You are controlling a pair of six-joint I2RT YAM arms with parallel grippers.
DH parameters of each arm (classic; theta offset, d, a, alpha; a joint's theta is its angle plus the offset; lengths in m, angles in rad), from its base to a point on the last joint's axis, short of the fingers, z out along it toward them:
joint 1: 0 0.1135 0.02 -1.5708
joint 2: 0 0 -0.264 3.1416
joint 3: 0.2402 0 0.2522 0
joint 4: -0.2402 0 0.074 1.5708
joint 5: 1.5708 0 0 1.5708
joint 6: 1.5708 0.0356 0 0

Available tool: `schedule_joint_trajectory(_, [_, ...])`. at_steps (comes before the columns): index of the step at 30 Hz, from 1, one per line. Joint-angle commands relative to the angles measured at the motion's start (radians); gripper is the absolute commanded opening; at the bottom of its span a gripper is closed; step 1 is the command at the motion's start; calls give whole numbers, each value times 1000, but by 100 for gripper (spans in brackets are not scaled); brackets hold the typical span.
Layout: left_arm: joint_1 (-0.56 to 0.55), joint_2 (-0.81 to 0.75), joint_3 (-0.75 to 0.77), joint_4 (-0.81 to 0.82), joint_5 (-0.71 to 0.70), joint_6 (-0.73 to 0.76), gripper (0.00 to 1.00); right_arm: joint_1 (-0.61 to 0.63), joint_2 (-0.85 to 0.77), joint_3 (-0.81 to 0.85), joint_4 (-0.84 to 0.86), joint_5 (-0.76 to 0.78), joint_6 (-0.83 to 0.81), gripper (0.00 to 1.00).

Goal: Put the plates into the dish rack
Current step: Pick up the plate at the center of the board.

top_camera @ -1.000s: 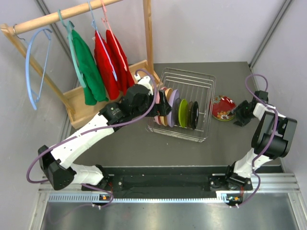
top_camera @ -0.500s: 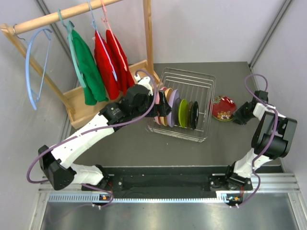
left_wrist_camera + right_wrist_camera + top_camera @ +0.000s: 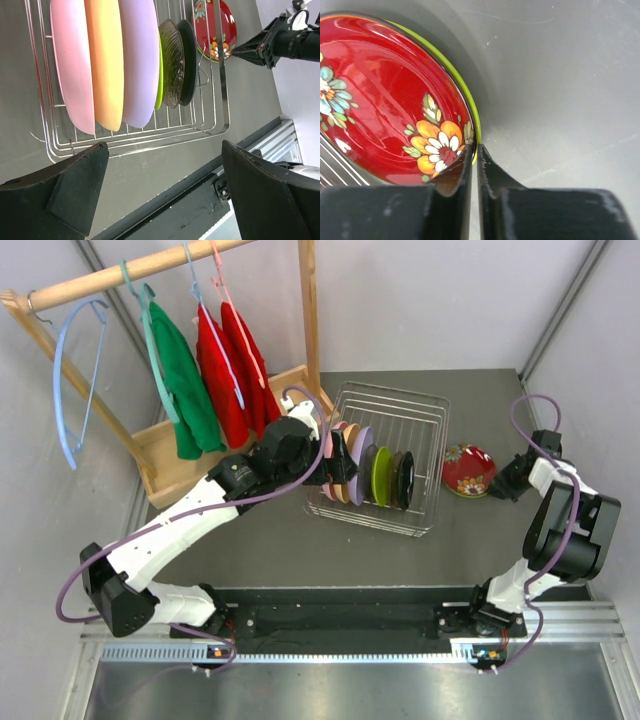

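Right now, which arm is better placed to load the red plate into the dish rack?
Right. The right gripper pinches the rim of the red plate beside the dish rack; the left gripper hovers open by the racked plates.

You get bright, even light; glare streaks the red plate (image 3: 385, 95), its soft shadow on the table (image 3: 560, 75).

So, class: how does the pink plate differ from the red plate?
The pink plate is plain; the red plate has painted flowers. The pink plate stands on edge inside the dish rack; the red plate sits outside it. The right pincer grips the red plate's rim; nothing holds the pink plate. Both are round.
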Motion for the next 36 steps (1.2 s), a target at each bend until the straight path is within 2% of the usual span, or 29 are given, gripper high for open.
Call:
schedule_joint_trajectory(1, [7, -2, -11, 48, 16, -1, 99, -3, -38, -6, -26, 34, -27, 1])
schedule_joint_trajectory(11, [10, 0, -13, 50, 15, -1, 99, -4, -147, 11, -63, 97, -26, 0])
schedule_joint_trajectory(14, [10, 6, -14, 54, 18, -1, 99, -4, -163, 8, -35, 80, -23, 21])
schedule_joint_trajectory(15, [8, 4, -13, 53, 19, -1, 99, -4, -155, 8, -25, 48, -20, 46])
schedule_joint_trajectory(16, [10, 6, -13, 54, 22, -1, 99, -4, -147, 17, -15, 36, -17, 58])
schedule_joint_trajectory(17, [10, 7, -11, 53, 24, -1, 99, -4, -135, 27, -14, 31, -18, 65])
schedule_joint_trajectory(18, [10, 6, -11, 53, 24, -1, 99, -4, -120, 39, -9, 35, -14, 78])
schedule_joint_trajectory(28, [13, -2, -13, 50, 22, 3, 99, -10, 164, 240, 109, -92, -104, 80])
schedule_joint_trajectory(31, [14, -5, -22, 48, 18, 6, 99, -10, 204, 290, 123, -124, -144, 80])
schedule_joint_trajectory(34, [17, -3, -24, 45, 16, 6, 99, -12, 248, 314, 89, -135, -175, 73])
schedule_joint_trajectory(36, [19, -6, -27, 45, 10, 6, 99, -12, 245, 289, 106, -153, -176, 62])
